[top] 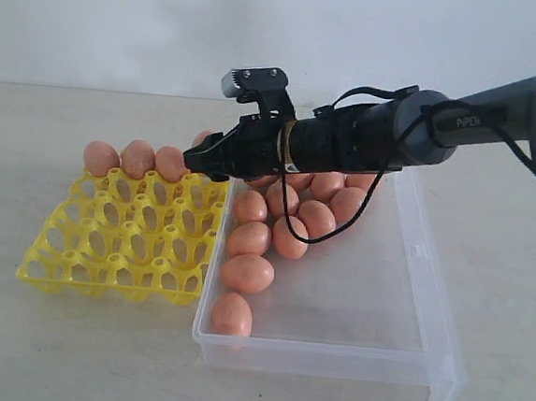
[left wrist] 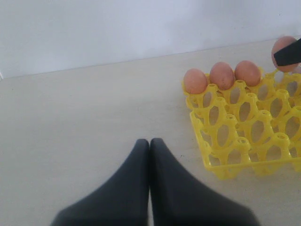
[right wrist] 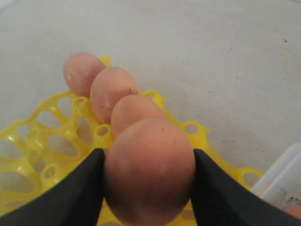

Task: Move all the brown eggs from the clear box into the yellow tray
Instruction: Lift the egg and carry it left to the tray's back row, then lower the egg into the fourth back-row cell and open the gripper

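My right jaws are clamped on one brown egg [right wrist: 149, 172] over the far row of the yellow tray [top: 114, 243], just right of three eggs [top: 137, 159] seated there. The remaining brown eggs [top: 247, 274] lie in the clear box [top: 329, 361] beside the tray's right edge. My left jaws are pressed together, empty, above bare table [left wrist: 70, 141].

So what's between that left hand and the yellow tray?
Nothing, just bare table between the left hand and the yellow tray, seen in the left wrist view.
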Controlling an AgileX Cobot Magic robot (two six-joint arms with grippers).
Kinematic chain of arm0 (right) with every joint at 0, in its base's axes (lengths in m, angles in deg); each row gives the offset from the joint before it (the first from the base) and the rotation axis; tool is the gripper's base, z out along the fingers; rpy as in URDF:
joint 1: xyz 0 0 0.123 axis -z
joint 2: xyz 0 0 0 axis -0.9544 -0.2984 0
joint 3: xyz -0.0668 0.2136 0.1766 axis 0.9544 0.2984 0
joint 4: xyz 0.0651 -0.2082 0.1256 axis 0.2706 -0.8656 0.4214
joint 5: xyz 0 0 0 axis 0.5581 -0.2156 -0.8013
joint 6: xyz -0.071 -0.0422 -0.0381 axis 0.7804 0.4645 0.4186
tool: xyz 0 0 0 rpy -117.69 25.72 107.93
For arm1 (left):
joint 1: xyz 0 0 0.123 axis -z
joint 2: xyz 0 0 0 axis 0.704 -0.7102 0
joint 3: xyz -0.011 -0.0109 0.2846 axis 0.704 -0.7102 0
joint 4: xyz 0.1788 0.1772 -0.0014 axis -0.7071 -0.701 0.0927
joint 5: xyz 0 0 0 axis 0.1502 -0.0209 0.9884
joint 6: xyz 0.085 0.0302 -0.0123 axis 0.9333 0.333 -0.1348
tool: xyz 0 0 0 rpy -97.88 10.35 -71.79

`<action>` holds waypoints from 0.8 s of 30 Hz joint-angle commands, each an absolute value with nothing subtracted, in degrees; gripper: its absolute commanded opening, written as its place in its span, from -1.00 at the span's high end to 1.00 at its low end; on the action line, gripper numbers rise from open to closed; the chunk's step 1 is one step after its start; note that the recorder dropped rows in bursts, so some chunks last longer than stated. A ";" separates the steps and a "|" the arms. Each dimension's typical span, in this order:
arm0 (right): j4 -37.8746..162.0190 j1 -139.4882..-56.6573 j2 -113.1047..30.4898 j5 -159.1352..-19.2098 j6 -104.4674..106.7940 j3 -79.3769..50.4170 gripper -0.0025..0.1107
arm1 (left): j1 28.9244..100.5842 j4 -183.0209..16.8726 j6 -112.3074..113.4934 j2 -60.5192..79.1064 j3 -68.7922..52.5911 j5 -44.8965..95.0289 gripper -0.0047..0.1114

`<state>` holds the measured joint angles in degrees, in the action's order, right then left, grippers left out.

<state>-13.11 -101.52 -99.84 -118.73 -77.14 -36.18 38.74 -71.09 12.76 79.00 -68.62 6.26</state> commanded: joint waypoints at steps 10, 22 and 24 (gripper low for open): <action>-13.27 -103.16 -103.15 -110.54 -75.01 -39.50 0.96 | 38.60 -70.94 12.20 79.11 -68.79 7.06 0.99; -13.29 -103.16 -104.07 -105.34 -73.78 -39.61 0.96 | 38.60 -70.94 12.20 79.11 -68.79 7.06 0.99; -13.29 -103.16 -104.07 -103.67 -72.77 -39.61 0.96 | 38.60 -70.94 12.20 79.11 -68.79 7.06 0.99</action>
<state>-12.56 -103.49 -102.77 -109.32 -73.45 -40.19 38.74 -71.09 12.76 79.00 -68.62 6.26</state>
